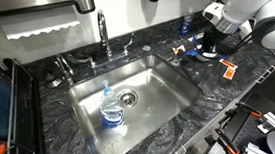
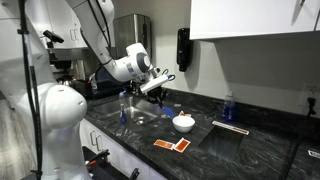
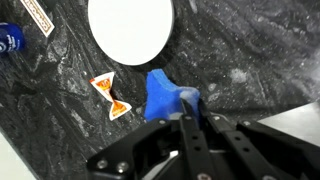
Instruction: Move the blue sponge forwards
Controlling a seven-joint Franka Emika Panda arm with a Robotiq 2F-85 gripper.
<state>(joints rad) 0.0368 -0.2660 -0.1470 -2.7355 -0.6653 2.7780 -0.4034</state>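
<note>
Fingers [image 3: 186, 128] pinch one edge of the blue sponge [image 3: 160, 93], nearly closed on it; a white bowl [image 3: 130, 25] sits beyond them.

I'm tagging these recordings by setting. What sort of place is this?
Most likely a kitchen: a steel sink with a faucet, set in a dark stone countertop, with a cabinet above.

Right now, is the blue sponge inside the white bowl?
No, in the wrist view the blue sponge is outside the white bowl, by the gripper.
</note>
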